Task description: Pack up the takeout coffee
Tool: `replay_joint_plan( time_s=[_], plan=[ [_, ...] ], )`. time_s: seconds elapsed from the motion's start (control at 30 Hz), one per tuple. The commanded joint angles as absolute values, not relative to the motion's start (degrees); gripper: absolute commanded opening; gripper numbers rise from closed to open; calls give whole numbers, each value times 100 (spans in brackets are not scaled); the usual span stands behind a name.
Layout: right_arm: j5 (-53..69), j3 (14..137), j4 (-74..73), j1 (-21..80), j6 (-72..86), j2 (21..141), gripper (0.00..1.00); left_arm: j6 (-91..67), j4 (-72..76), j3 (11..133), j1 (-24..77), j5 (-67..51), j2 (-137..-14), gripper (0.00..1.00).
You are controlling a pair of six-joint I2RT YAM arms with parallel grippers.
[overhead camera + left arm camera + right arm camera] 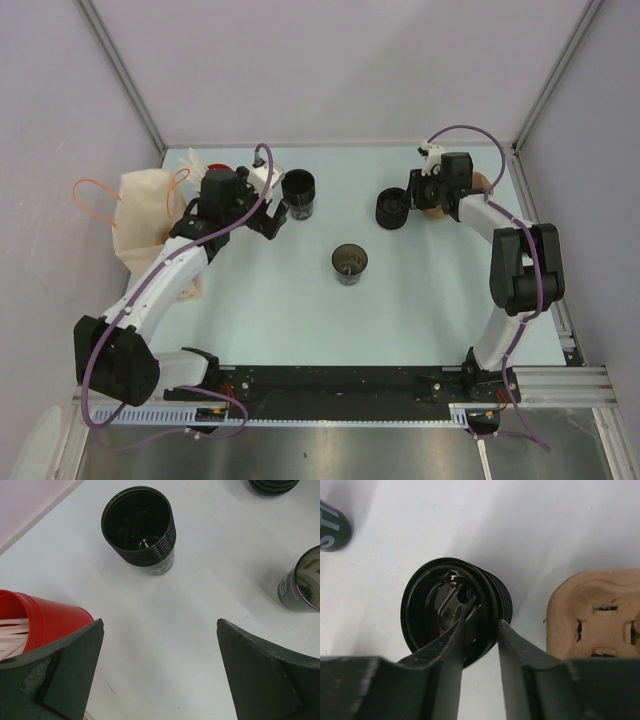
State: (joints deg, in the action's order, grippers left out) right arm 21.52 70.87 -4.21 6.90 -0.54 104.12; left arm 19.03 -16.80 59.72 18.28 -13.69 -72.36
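The takeout coffee [349, 263], a small dark cup with a black rim, stands upright mid-table, apart from both grippers; it also shows at the right edge of the left wrist view [302, 580]. My left gripper [274, 216] [160, 625] hangs open over bare table, holding nothing. My right gripper [408, 200] [482, 625] straddles the rim of the squat black lid stack [392, 209] [447, 612], with one finger inside the top lid and the other against the ribbed outside.
A stack of nested black cups [298, 193] [140, 527] stands just ahead of the left gripper. A red cup [47, 622] with white sticks sits at its left. A paper bag [145, 215] lies far left. A cardboard cup tray [597, 612] [482, 185] lies beside the lids.
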Motion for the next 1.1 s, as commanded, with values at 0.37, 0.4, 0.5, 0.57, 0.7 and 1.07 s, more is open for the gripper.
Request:
replay_joint_plan(
  time_s=[0.37,0.4,0.5,0.57,0.7,1.07],
  plan=[
    [2057,7321,-255,668,18,10073,22,1846,-1398,5915,1828,-1468,-7137,99],
    [2039,7321,-264,659,18,10029,22,1846,-1406,5915,1828,-1476,-7137,99],
    [1995,7321,-264,659,-158,9862,22,1846,-1397,5906,1828,-1477,-7137,99],
    [1995,7321,-272,650,-193,9712,21,1837,-1397,5906,1828,-1477,-7137,100],
    [2047,7321,-281,642,-290,9484,22,1837,-1380,5889,1828,-1494,-7128,99],
    [4244,7330,-729,685,-615,8684,23,1898,-1450,6099,1828,-2441,-6943,99]
  ],
)
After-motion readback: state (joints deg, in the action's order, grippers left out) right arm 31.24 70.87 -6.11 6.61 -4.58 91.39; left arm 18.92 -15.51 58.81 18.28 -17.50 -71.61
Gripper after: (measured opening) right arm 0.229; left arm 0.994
